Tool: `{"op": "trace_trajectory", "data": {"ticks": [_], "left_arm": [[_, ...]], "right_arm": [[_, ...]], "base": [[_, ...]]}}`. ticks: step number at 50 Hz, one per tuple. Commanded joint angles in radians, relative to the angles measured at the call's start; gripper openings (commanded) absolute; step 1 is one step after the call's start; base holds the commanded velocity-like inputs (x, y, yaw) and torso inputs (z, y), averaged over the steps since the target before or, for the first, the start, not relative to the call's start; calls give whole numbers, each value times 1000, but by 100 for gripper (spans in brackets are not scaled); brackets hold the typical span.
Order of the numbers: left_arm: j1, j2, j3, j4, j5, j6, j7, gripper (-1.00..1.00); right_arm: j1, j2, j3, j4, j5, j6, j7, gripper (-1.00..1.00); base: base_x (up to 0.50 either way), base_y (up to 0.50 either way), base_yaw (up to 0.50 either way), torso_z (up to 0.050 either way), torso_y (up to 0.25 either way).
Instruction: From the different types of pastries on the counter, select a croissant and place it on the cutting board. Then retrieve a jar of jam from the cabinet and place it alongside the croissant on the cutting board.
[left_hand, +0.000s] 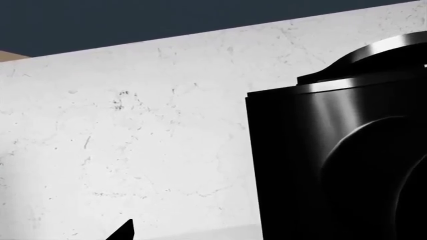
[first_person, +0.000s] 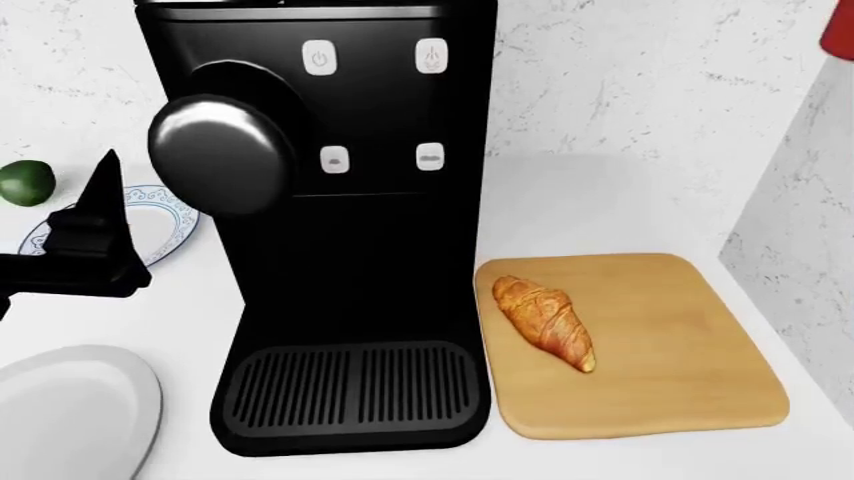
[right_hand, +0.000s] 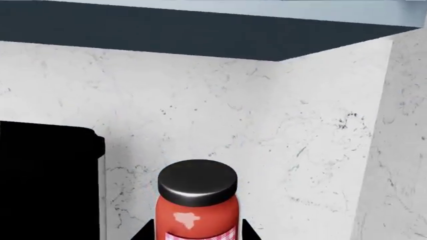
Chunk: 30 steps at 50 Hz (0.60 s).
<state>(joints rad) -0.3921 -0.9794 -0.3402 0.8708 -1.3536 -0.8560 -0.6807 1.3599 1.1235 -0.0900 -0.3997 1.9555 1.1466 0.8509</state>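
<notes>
The croissant (first_person: 545, 322) lies on the left part of the tan cutting board (first_person: 667, 350), on the white counter (first_person: 601, 200) right of a black coffee machine. My right gripper (right_hand: 195, 233) is shut on the red jar of jam (right_hand: 197, 207), which stands upright between its black fingers (right_hand: 144, 233), dark lid up, in front of the marbled wall. A red bit of the jar shows at the head view's top right edge (first_person: 839, 30). My left gripper (first_person: 100, 215) is open and empty, left of the machine. One of its fingertips (left_hand: 125, 231) shows in the left wrist view.
The black coffee machine (first_person: 347, 230) stands mid-counter, close to the board's left edge. A green round fruit (first_person: 24, 183) and a patterned plate (first_person: 158, 215) are at the far left. A plain white plate (first_person: 67, 410) is front left. A marbled side wall (first_person: 801, 230) bounds the right.
</notes>
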Motion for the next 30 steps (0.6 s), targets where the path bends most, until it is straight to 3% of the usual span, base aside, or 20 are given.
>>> {"op": "trace_trajectory", "data": {"ticks": [1,10,22,30], "left_arm": [[-10,2,16,-3,4,1,-4,100],[-4,8,24,-7,22,4,5,100],[9,12,20,-5,29,11,9,100],[11,18,23,-8,37,16,14,100]], "right_arm": [[-267,-26,95,-60,-140,-80,-40,-100],[-360,-109,48,-46,-280,-99,-84,-100],[-451,-120,39,-66,-356,-118,-107,-100],[-596,-138,90,-127,-473,-205,-165,-100]], "base": [[0,0,0,0,0],[0,0,0,0,0],[0,0,0,0,1],[0,0,0,0,0]]}}
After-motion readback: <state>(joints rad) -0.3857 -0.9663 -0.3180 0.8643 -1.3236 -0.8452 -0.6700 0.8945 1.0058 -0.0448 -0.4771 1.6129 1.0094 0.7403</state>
